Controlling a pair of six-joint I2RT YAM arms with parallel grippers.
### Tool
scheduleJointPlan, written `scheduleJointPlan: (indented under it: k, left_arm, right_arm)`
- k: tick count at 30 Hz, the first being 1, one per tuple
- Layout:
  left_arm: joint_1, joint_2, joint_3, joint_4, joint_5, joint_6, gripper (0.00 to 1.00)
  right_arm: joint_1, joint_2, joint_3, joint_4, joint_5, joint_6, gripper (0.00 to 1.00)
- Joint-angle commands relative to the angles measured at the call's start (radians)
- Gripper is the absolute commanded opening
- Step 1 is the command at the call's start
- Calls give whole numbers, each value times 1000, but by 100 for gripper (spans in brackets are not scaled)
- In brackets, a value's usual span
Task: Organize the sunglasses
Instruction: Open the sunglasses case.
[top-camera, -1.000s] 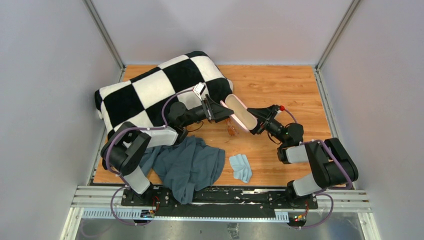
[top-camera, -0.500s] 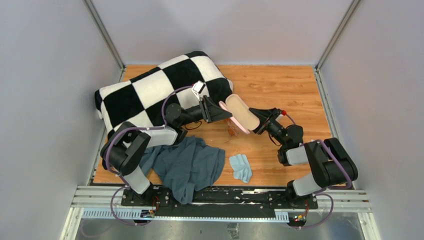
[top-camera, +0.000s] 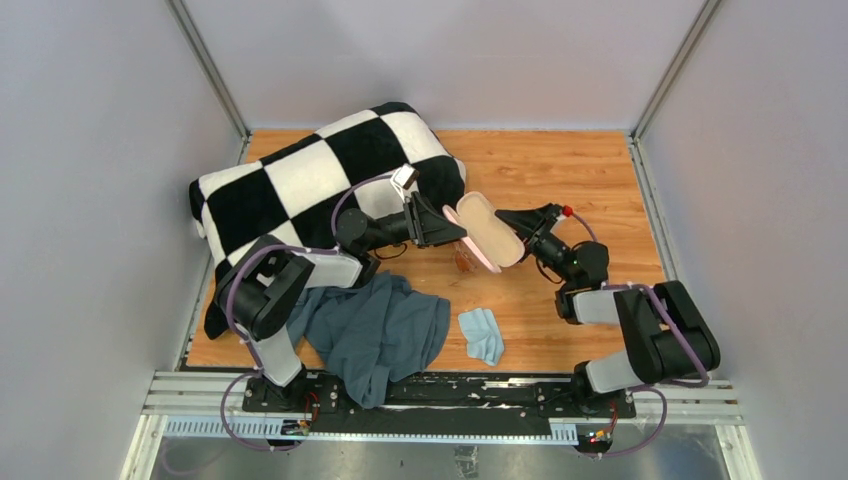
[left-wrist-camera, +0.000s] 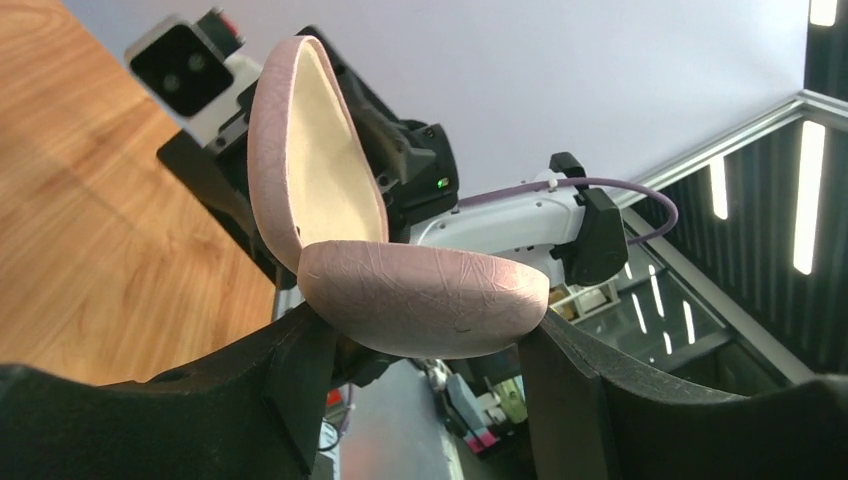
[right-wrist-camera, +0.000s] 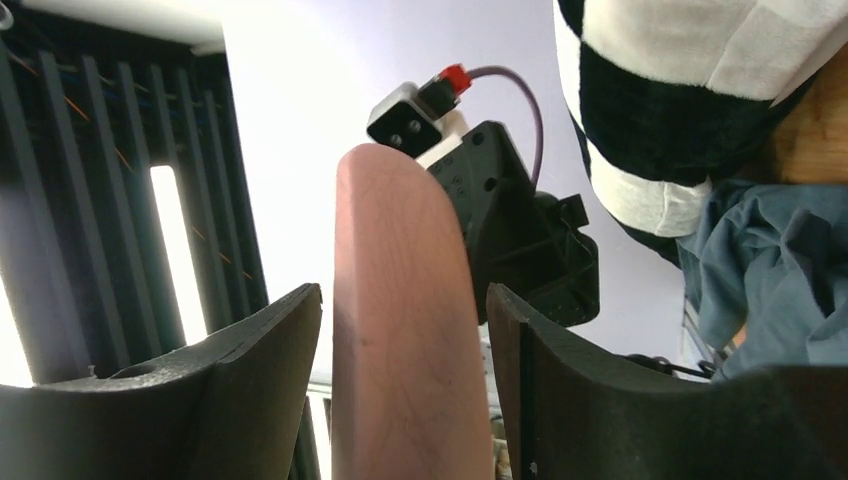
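Sunglasses (top-camera: 463, 262) beneath open pink case (top-camera: 487, 232) | left gripper (left-wrist-camera: 420, 335) clamps base | right gripper (right-wrist-camera: 405, 305) part open around lid

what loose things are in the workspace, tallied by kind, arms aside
sunglasses: 1
pink case: 1
fabrics: 3 (checkered blanket, grey-blue garment, light-blue cloth)
total: 5

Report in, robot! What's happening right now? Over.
Left claw clamped on and right claw loosely around open pink oblong glasses case, held aloft. Small amber-lensed sunglasses lying on wooden table beneath. Case partly hides them from above.
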Motion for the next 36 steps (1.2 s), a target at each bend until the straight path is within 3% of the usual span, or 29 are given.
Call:
scheduleJointPlan:
  k: [1, 3, 8, 10, 11, 21, 31, 36]
  left_arm:
    - [-11, 30, 19, 101, 29, -54, 0]
    - [-11, 31, 17, 95, 36, -58, 0]
    - [-9, 11, 20, -6, 83, -26, 0]
    - [-10, 0, 19, -37, 102, -14, 0]
    - [-10, -3, 20, -47, 114, -9, 0]
    - [-9, -1, 52, -47, 232, -33, 0]
    - [-9, 13, 64, -19, 290, -65, 0]
    - [-11, 33, 72, -10, 295, -79, 0]
  right_arm:
    - [2, -89, 59, -110, -111, -187, 67]
    - [-5, -165, 88, -281, -161, -306, 66]
    - [-14, -428, 323, -1284, -194, -932, 66]
    - [-21, -488, 415, -1569, -130, -1151, 67]
    - [-26, -508, 436, -1633, -129, -1205, 68]
    - [-39, -516, 540, -1839, -245, -1442, 65]
    - [-39, -452, 577, -1888, -326, -1528, 45]
    - [-39, -454, 567, -1890, -325, -1534, 21]
